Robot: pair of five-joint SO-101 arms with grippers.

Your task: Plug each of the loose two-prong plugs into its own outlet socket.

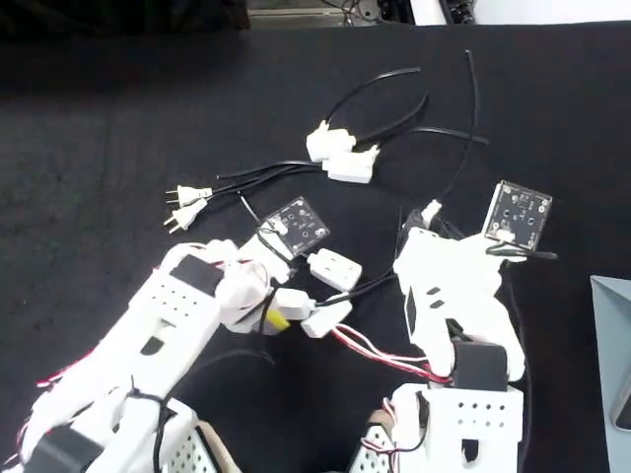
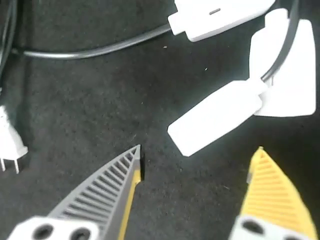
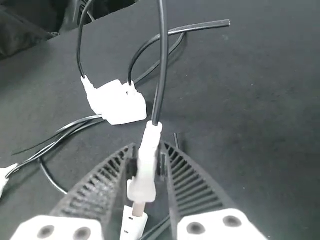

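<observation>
**Right hand holds a plug; left hand stands open at a socket**

The right hand [image 3: 148, 148] is clenched on a white moulded plug body [image 3: 142, 182], whose thin black cable [image 3: 161, 60] rises from between the fingertips. The prongs are hidden, so their orientation cannot be told. The left hand [image 2: 199, 148] is released and grasps nothing. A white oblong outlet socket [image 2: 215, 117] lies just ahead of its grey and yellow fingertips, slanted across the gap, on the black cloth surface [image 1: 99, 128].

The step in hand appears to be mating this plug with a socket. It would go best if the left hand closed squarely on the socket's long sides first to stop it sliding. The plug should then be pushed straight along the socket's axis, with the cable slack and clear of the fingers.

In the high view both arms reach forward from their bases. The left arm angles inward with its hand low over the surface, and the right hand points away from its base. Two loose white two-prong plugs [image 1: 187, 204] lie well beyond and outward of the left hand.
</observation>
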